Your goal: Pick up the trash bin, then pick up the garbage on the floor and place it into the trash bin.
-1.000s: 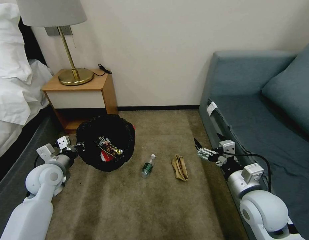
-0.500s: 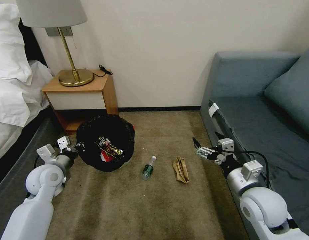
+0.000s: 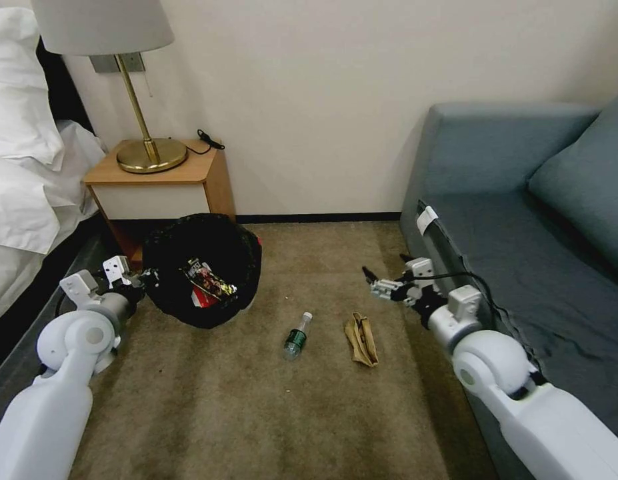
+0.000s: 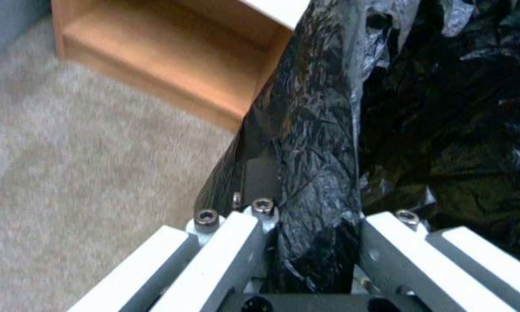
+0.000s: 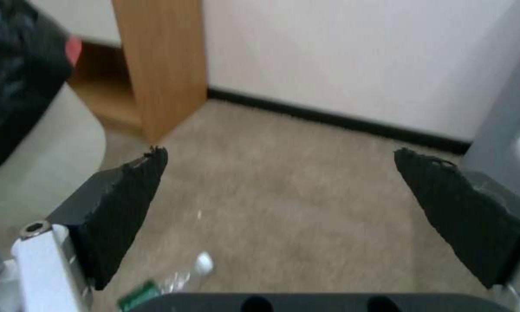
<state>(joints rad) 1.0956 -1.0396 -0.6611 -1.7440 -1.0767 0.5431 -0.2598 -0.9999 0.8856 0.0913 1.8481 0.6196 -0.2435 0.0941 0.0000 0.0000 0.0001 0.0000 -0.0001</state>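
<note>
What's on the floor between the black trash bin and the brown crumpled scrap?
In the head view, a small green bottle lies on the carpet between the trash bin and the tan scrap.

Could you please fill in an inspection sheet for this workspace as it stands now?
Surface: beige carpet.
Job's things: trash bin, wrappers inside; green bottle and tan scrap on the carpet.
Clutter: nothing seen.
Grippers: left gripper shut on the bin's black liner; right gripper open, above the carpet beside the sofa.
Cables: black cable on the nightstand.
Surroundings: lamp, bed.
</note>
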